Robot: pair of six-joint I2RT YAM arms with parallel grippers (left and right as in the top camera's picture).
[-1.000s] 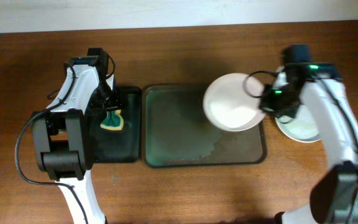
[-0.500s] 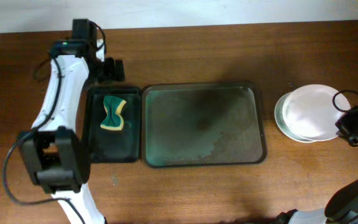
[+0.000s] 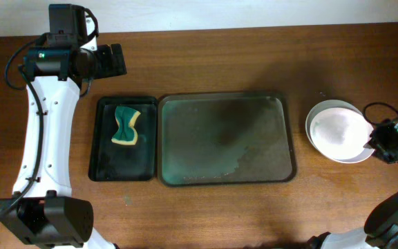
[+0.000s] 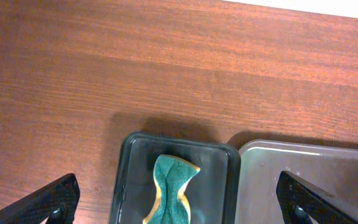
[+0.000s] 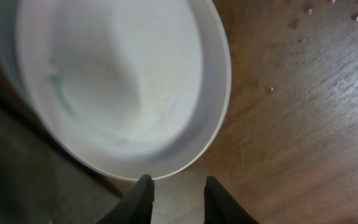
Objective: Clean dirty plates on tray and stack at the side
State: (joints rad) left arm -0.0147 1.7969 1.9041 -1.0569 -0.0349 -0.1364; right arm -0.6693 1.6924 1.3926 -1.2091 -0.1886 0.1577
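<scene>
The large dark grey-green tray [image 3: 226,138] lies in the middle of the table with no plates on it. The white plates [image 3: 334,131] sit stacked on the table to its right; I cannot tell how many. In the right wrist view the top plate [image 5: 117,81] looks white with a faint teal trace. My right gripper [image 3: 381,142] is at the stack's right edge, its jaws [image 5: 178,180] a little apart with nothing between them, just off the rim. My left gripper [image 3: 115,61] is wide open and empty, high above the table's back left.
A smaller black tray [image 3: 102,159] left of the large tray holds a green and yellow sponge [image 3: 126,126]. Both show in the left wrist view, the black tray [image 4: 124,180] and the sponge [image 4: 173,196], with the large tray's corner [image 4: 309,168] beside them.
My right gripper carried a plate from the tray to the stack on the right and let it go. My left gripper left the sponge in the black tray and drew back up and away.
</scene>
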